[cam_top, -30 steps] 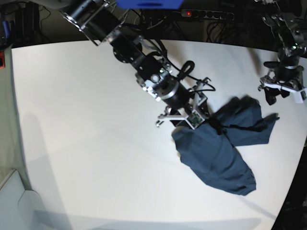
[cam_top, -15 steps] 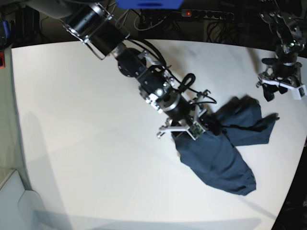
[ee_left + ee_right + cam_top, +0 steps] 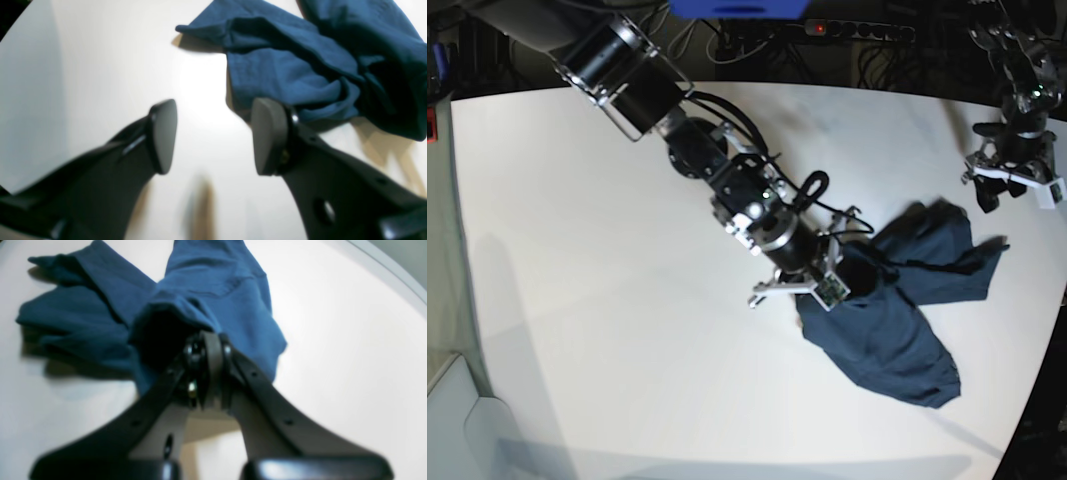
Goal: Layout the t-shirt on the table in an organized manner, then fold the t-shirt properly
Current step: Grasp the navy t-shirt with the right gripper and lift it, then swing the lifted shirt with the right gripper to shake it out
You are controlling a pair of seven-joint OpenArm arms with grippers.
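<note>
T-shirt (image 3: 897, 310), navy, crumpled, folds overlapping

My right arm reached diagonally from the upper left of the base view toward the centre, wrist angled downward. Its tool (image 3: 208, 373) was closed: in the right wrist view the two fingers (image 3: 213, 360) met at the tips, pinching a fold of the t-shirt (image 3: 213, 286). My left arm stood at the upper right of the base view, well apart from the right arm. Its tool (image 3: 213, 136) was raised, and in the left wrist view its two pads (image 3: 165, 135) stood wide apart, holding nothing between them.
</note>
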